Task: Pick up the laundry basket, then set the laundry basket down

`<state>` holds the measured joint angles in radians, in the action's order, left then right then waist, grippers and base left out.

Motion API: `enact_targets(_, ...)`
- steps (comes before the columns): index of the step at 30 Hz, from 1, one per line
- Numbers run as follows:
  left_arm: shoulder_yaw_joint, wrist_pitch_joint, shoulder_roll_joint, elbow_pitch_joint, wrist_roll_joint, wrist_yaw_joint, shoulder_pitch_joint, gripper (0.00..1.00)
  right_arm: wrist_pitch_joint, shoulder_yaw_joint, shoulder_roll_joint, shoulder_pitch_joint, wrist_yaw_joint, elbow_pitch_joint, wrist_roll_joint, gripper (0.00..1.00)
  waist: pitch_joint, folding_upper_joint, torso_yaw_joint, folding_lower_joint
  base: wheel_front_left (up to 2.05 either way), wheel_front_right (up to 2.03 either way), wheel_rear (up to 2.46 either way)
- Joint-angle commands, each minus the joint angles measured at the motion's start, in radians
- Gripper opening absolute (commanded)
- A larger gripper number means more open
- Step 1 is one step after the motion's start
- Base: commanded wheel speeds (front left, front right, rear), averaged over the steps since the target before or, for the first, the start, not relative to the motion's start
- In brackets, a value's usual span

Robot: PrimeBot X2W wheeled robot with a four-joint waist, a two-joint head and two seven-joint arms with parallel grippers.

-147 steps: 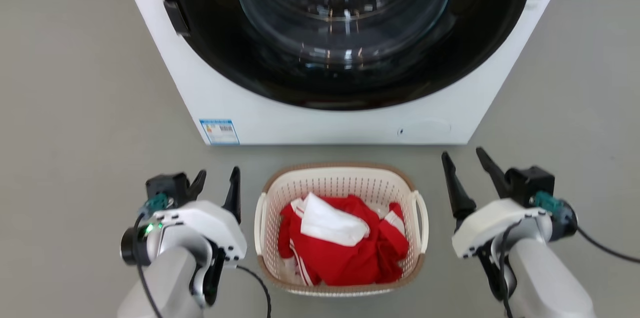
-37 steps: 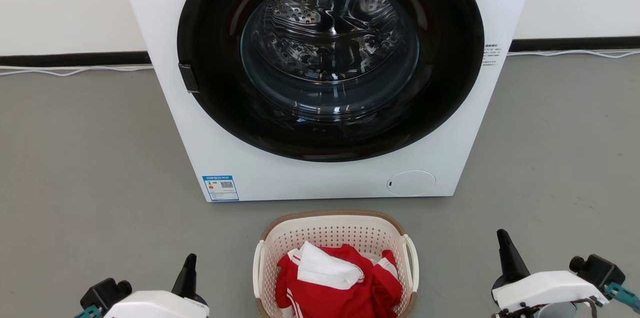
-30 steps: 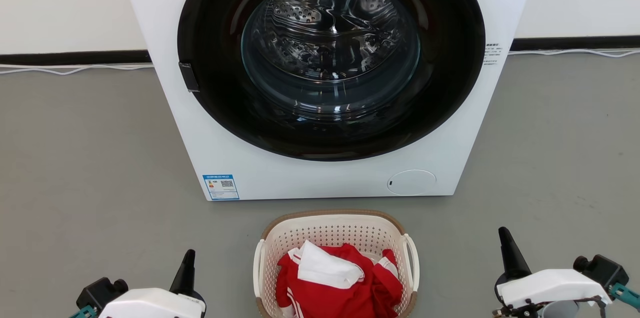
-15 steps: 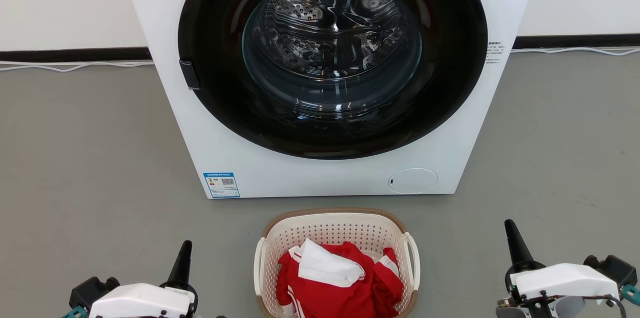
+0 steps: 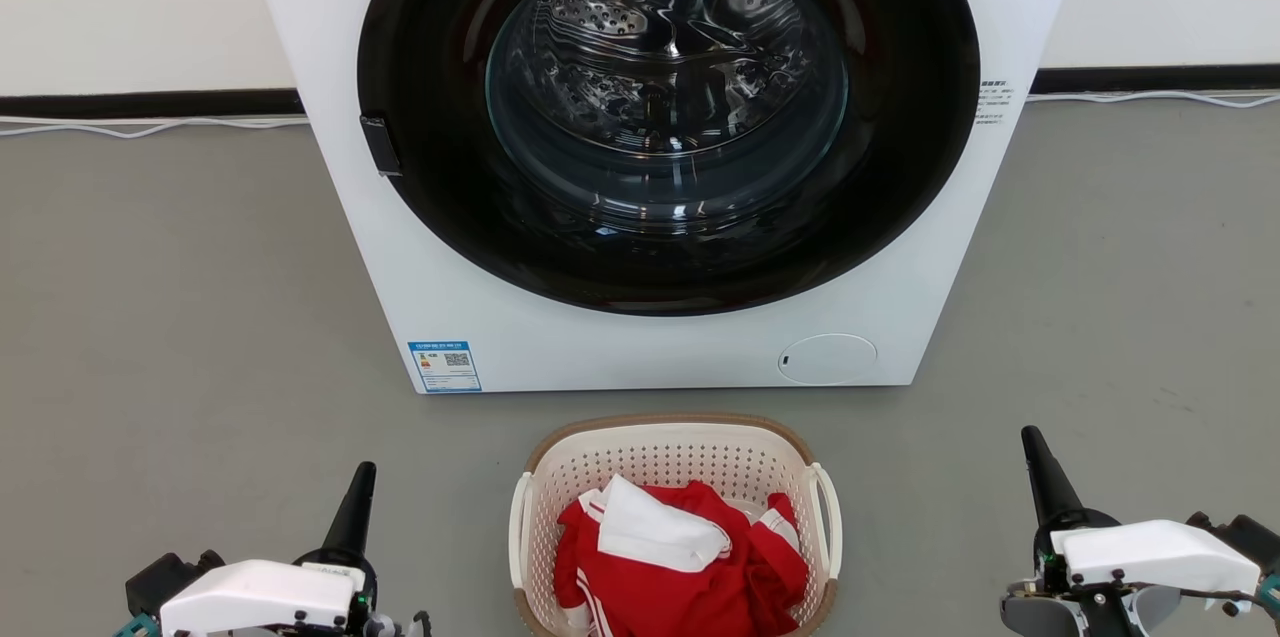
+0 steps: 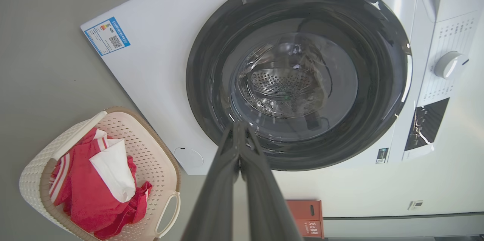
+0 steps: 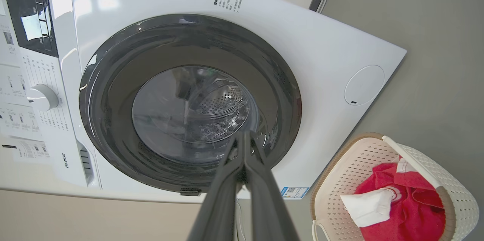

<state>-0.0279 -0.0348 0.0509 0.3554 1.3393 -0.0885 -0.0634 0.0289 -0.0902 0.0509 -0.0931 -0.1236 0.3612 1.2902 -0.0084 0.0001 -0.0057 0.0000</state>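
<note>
The laundry basket (image 5: pixel 676 462) (image 6: pixel 155 161) (image 7: pixel 348 173), cream-white and perforated with a tan rim and white loop handles, rests on the grey floor just before the washer, holding red and white clothes (image 5: pixel 680 557). My left gripper (image 5: pixel 358 497) (image 6: pixel 239 129) hovers well to the basket's left, shut with nothing held. My right gripper (image 5: pixel 1036 465) (image 7: pixel 244 139) stands off to the basket's right, also shut and empty. Neither gripper touches the basket.
A white front-loading washer (image 5: pixel 450 247) with a closed dark round door (image 5: pixel 668 107) stands right behind the basket. Grey floor (image 5: pixel 170 317) stretches to both sides. A white cable (image 5: pixel 150 129) runs along the wall base. A red box (image 6: pixel 308 218) sits beside the washer.
The head view has tilted since 4.9 s ago, so everything sits lower. Both grippers were open beside the basket then; now they are shut and farther out. In the last second they spread slightly outward.
</note>
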Motion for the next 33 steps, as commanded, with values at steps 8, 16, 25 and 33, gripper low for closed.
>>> enact_targets(8,-0.046,-0.026,0.004,-0.056,0.094,-0.019,-0.044,0.00,0.032,0.003,0.001,-0.018,-0.006,-0.061,0.108,0.00,0.004,-0.0001,0.002,0.0000,0.00,0.00,0.00)
enact_targets(16,-0.063,-0.049,0.002,-0.080,0.170,-0.029,-0.044,0.00,0.055,-0.009,0.000,-0.017,-0.007,-0.085,0.200,0.00,0.007,-0.0001,0.003,0.0000,0.00,0.00,0.00)
enact_targets(25,-0.081,-0.072,0.000,-0.103,0.247,-0.039,-0.045,0.00,0.078,-0.020,0.000,-0.015,-0.007,-0.109,0.292,0.00,0.010,-0.0001,0.005,0.0000,0.00,0.00,0.00)
enact_targets(33,-0.086,-0.079,-0.001,-0.110,0.269,-0.042,-0.045,0.00,0.085,-0.024,-0.001,-0.015,-0.007,-0.116,0.318,0.00,0.011,-0.0001,0.006,0.0000,0.00,0.00,0.00)
